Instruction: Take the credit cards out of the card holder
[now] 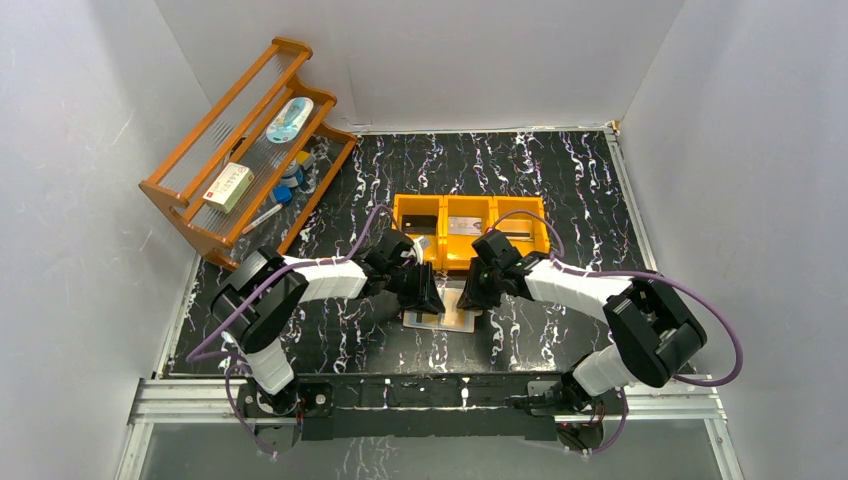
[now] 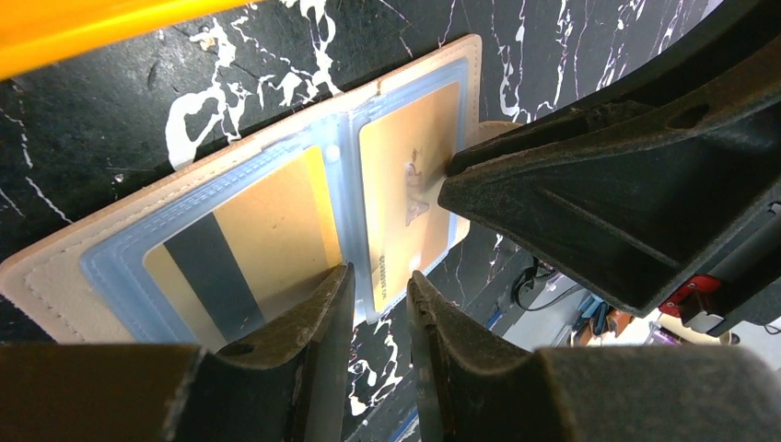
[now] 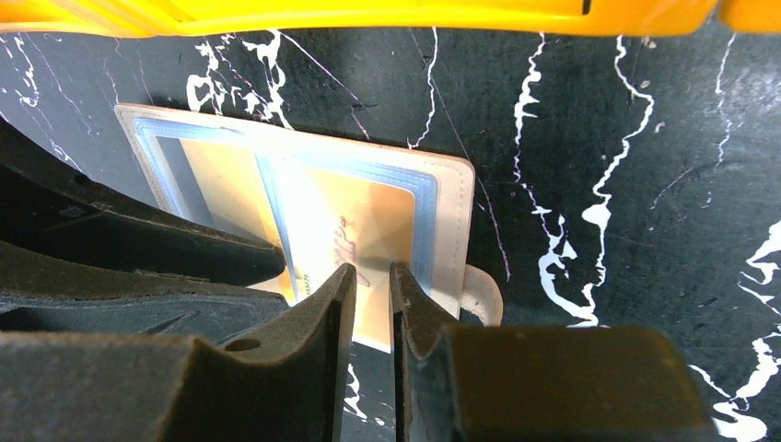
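Card holder (image 2: 341,157) lies open on table (image 2: 110,101) (gold cards (image 2: 276,212) in sleeves).

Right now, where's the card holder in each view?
Top external: card holder low centre, just below the orange tray.
Left wrist: card holder open, centre-left.
Right wrist: card holder open, centre-left.
Shared landmark: orange tray, at the top edge in both wrist views.
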Action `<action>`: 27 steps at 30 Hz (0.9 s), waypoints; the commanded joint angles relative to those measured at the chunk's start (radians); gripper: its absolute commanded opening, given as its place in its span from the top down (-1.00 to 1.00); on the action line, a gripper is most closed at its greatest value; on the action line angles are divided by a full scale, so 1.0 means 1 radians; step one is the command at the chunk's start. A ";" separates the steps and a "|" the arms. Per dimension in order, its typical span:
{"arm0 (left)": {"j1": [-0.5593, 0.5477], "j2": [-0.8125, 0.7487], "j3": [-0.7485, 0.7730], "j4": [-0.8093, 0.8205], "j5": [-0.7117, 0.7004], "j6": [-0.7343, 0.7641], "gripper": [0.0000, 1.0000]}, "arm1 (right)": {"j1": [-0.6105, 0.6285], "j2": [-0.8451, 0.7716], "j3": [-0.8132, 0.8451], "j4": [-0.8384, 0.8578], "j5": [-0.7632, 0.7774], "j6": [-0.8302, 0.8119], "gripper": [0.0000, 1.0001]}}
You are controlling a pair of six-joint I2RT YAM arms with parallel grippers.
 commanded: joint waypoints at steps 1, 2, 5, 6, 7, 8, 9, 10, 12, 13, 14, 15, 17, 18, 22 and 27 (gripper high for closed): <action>0.007 0.018 0.018 -0.026 0.014 0.009 0.45 | 0.003 0.007 0.001 -0.072 0.043 -0.011 0.42; 0.007 0.018 0.018 -0.026 0.014 0.010 0.45 | 0.003 0.010 0.005 -0.078 0.043 -0.011 0.43; 0.007 0.020 0.018 -0.024 0.013 0.008 0.45 | 0.003 0.004 0.019 -0.096 0.052 -0.013 0.42; 0.007 0.019 0.017 -0.023 0.014 0.007 0.45 | 0.003 0.000 0.023 -0.098 0.049 -0.013 0.41; 0.007 0.018 0.014 -0.022 0.014 0.006 0.45 | 0.003 -0.004 0.025 -0.095 0.046 -0.013 0.40; 0.007 0.015 0.012 -0.021 0.012 0.006 0.45 | 0.002 -0.005 0.027 -0.095 0.045 -0.015 0.39; 0.007 0.014 0.011 -0.020 0.012 0.006 0.45 | 0.002 -0.004 0.031 -0.100 0.048 -0.016 0.39; 0.007 0.014 0.010 -0.020 0.013 0.008 0.45 | 0.003 0.000 0.034 -0.106 0.052 -0.018 0.39; 0.007 0.015 0.010 -0.020 0.015 0.007 0.45 | 0.003 0.006 0.027 -0.100 0.048 -0.019 0.39; 0.007 0.016 0.011 -0.018 0.017 0.007 0.45 | 0.002 0.010 0.020 -0.086 0.038 -0.018 0.39; 0.007 0.019 0.011 -0.016 0.021 0.006 0.45 | 0.002 0.016 0.014 -0.076 0.031 -0.016 0.39; 0.007 0.020 0.012 -0.012 0.024 0.007 0.46 | 0.003 0.022 0.012 -0.071 0.026 -0.011 0.40; 0.007 0.023 0.014 -0.006 0.030 0.006 0.46 | 0.003 0.032 0.007 -0.062 0.023 -0.008 0.41; 0.008 0.024 0.015 -0.003 0.034 0.006 0.46 | 0.003 0.036 0.005 -0.059 0.024 -0.008 0.42; 0.007 0.033 0.010 0.026 0.047 -0.011 0.55 | 0.003 0.051 0.005 -0.063 0.031 -0.006 0.50; 0.007 0.036 -0.008 0.071 0.050 -0.040 0.81 | 0.002 0.057 0.002 -0.068 0.034 -0.006 0.56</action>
